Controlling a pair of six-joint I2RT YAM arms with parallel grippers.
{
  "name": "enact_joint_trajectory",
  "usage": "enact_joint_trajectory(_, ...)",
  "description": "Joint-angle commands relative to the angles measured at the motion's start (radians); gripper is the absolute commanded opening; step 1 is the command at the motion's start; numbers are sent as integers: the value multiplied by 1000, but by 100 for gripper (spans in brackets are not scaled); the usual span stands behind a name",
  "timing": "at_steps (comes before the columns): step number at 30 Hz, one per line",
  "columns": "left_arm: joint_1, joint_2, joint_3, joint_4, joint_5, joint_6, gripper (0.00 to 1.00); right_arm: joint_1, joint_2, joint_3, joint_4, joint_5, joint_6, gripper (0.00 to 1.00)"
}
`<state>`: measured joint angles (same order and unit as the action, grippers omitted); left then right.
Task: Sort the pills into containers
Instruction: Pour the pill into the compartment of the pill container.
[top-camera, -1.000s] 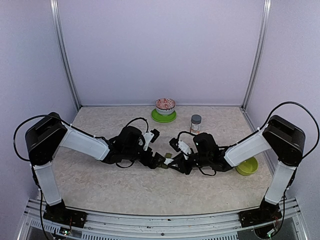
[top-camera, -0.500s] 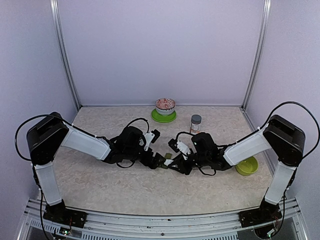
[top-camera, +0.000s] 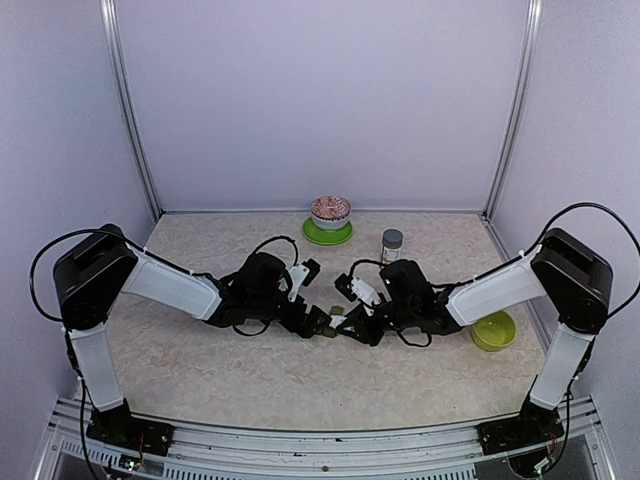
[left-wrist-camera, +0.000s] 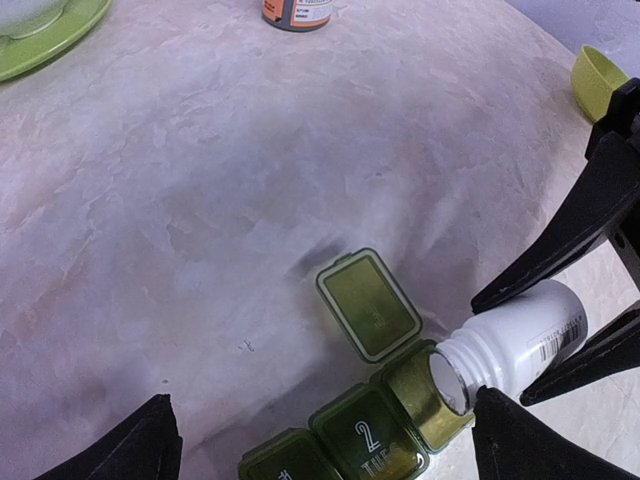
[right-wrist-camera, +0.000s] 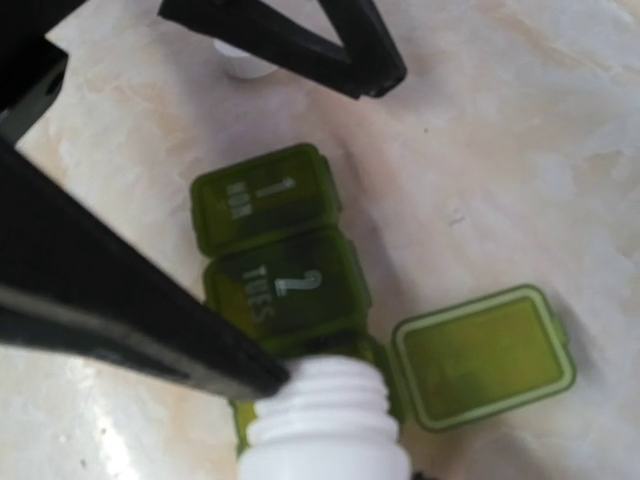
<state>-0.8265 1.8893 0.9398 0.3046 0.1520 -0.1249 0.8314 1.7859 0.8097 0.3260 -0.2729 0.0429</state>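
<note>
Status: pouring stage, judged early. The containers (left-wrist-camera: 362, 437) lie on the counter (left-wrist-camera: 200, 200) between the two arms. Compartments 1 and 2 are lidded; the third has its lid (left-wrist-camera: 368, 305) swung back. The right tool (top-camera: 352, 322) pinches a white bottle (left-wrist-camera: 515, 335), tilted with its mouth at the uncovered compartment. The left tool (top-camera: 313, 320) is spread wide beside the strip, holding nothing. No pills can be made out. Left to do, by judgement: fill this compartment, then the two lidded ones
</note>
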Motion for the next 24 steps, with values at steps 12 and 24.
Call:
enact_joint_trajectory(12,-3,16,26,-17,-9,13,99,26,-49,89,-97,-14,-26,25)
enact_joint_trajectory(24,0,16,27,-18,-9,13,99,33,-33,115,-149,-19,-28,25)
